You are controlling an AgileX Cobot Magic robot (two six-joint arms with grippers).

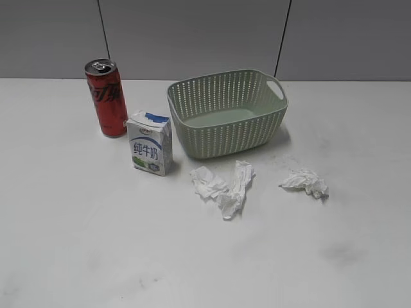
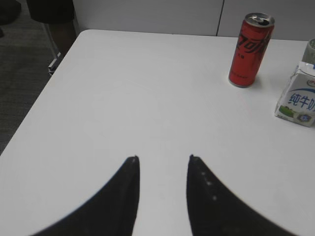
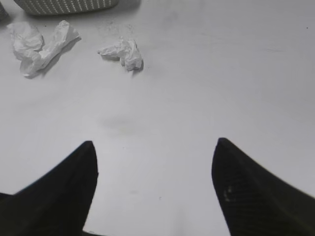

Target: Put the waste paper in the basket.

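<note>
Two wads of waste paper (image 1: 223, 185) lie on the table (image 1: 64, 244) just in front of the basket (image 1: 226, 113), which looks empty, so nothing is done yet. The right gripper (image 3: 152, 147) is spread wide, facing the smaller wad (image 3: 123, 53), probably to take it; the left gripper (image 2: 162, 158) is empty, its jaws apart

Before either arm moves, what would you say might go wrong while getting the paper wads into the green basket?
The larger waste paper is a loose, sprawling shape, so a pinch may lift only part of it. The smaller wad lies flat on the table, and the open right hand could push it along instead of gripping it. The milk carton and can stand beside the basket; the left hand might knock them.
</note>
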